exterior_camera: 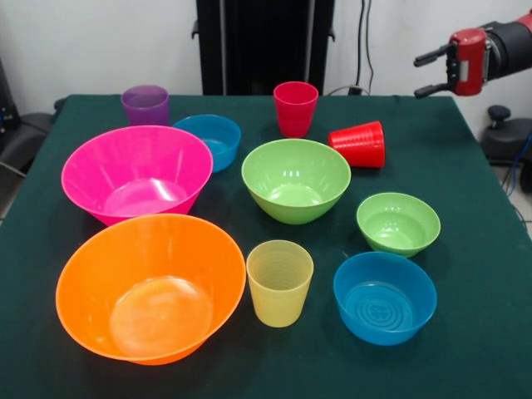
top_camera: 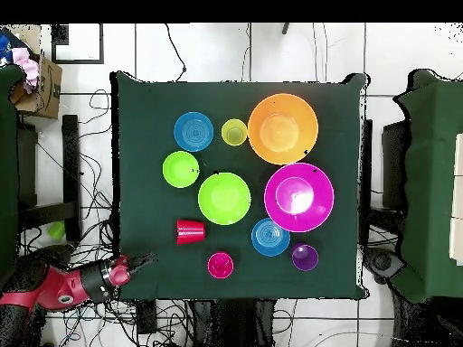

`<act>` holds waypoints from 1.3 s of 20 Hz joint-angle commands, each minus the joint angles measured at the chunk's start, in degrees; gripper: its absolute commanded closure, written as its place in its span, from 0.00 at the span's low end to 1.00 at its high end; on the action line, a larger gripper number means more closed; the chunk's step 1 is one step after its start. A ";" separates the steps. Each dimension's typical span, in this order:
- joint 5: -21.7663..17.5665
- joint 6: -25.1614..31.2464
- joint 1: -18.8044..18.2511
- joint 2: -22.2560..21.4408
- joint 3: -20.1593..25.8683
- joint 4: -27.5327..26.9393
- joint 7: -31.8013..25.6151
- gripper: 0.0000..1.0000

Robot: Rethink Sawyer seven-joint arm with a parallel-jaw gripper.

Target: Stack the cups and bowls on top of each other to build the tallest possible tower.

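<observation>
Claw [exterior_camera: 426,73] hangs spread wide off the table [exterior_camera: 482,249]; bright red cup [exterior_camera: 359,144] (toppled) lies sideways.

arm [exterior_camera: 507,46]: cut by right edge | purple cup [exterior_camera: 145,105]: base hidden

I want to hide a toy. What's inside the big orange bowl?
Nothing: the orange bowl is empty, its bare bottom showing in both views. Nothing covers it.
</observation>
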 commanded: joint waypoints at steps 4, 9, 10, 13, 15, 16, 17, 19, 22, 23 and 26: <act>0.32 8.92 -1.38 3.93 5.79 -8.87 3.54 0.00; -1.30 6.91 -4.93 4.59 5.33 -12.06 1.81 0.00; -1.37 7.33 -5.49 4.94 5.12 -12.88 1.76 0.00; -1.17 9.73 -5.50 5.78 4.80 -13.66 2.32 0.00; -0.50 10.99 -5.22 6.74 5.17 -14.01 3.46 0.00; -0.47 10.93 -4.93 7.07 5.23 -13.93 4.02 0.00; -0.44 10.86 -4.64 7.41 5.29 -13.84 4.58 0.00; -0.97 9.00 -3.79 6.52 5.72 -11.66 4.45 0.00; -1.18 8.78 -3.41 7.22 5.40 -11.18 5.29 0.00; -1.00 8.82 -3.44 7.67 5.35 -11.39 5.82 0.00; -0.37 9.13 -3.33 8.63 5.28 -11.56 7.19 0.00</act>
